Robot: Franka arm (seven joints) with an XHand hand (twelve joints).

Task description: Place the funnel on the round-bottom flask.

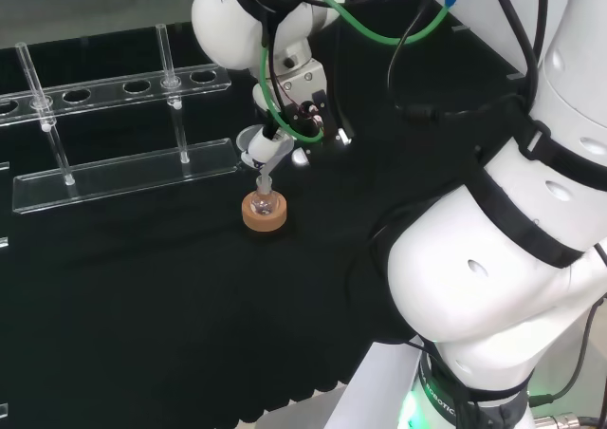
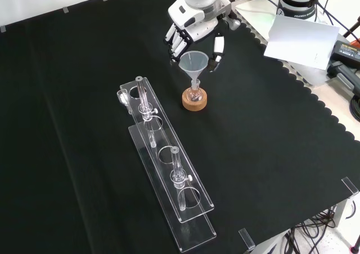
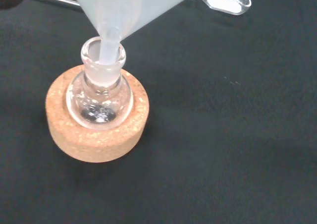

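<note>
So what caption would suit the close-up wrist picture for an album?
Funnel stem dipping into the neck of a small round flask seated in its cork ring.

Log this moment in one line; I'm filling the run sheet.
hand: holding funnel | stem: inside round-bottom flask neck | flask: on cork ring | release: pending

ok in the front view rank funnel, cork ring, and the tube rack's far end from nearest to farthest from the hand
1. funnel, right below the hand, between its fingers.
2. cork ring, lower, under the flask.
3. tube rack's far end, toward the view's bottom.
</note>
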